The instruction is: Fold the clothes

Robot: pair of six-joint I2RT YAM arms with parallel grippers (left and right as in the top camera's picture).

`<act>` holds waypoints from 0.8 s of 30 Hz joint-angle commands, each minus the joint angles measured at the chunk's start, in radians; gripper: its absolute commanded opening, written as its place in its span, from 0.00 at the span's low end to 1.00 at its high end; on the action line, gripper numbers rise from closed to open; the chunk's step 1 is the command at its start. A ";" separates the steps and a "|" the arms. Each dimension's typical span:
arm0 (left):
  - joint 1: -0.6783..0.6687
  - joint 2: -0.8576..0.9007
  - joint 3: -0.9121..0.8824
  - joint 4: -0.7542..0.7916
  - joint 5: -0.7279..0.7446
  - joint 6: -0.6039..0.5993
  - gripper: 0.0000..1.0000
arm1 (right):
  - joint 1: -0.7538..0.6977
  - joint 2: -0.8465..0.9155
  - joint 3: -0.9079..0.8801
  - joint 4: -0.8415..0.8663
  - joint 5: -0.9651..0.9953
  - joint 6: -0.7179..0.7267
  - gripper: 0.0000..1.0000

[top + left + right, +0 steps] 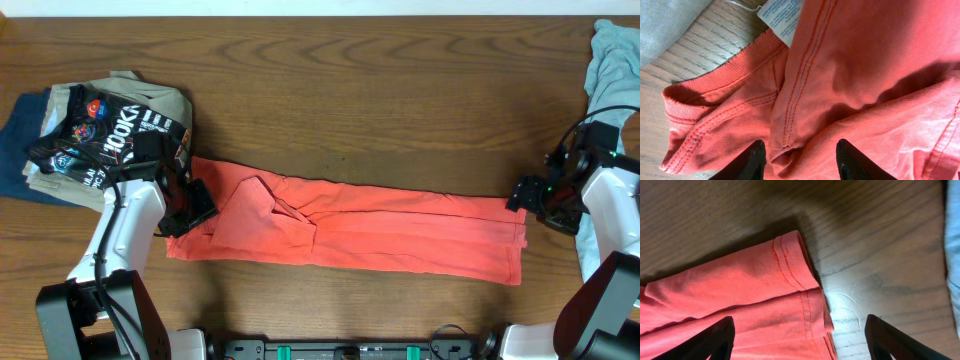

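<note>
The clothes [350,225], a red-orange T-shirt, lie folded into a long band across the table from left to right. My left gripper [190,210] is at the band's left end by the collar. In the left wrist view its fingers [799,160] are parted above a bunched fold of the shirt [865,75], just below the ribbed neckline and the white label [782,17]. My right gripper [522,195] is at the right end. Its jaws [800,340] stand wide open, straddling the stitched hem corner [790,265], which lies flat on the wood.
At the far left lies a pile with a black printed shirt [110,135] on tan [150,95] and navy [20,140] garments, close to my left arm. A pale grey-blue garment [612,65] lies at the back right corner.
</note>
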 commanded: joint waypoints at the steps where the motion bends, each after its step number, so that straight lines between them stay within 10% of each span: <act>1: 0.004 0.004 -0.009 -0.007 -0.009 0.006 0.48 | -0.010 -0.008 -0.043 0.019 -0.012 -0.027 0.81; 24: 0.004 0.004 -0.009 -0.007 -0.009 0.006 0.48 | -0.010 -0.010 -0.224 0.177 -0.078 -0.026 0.77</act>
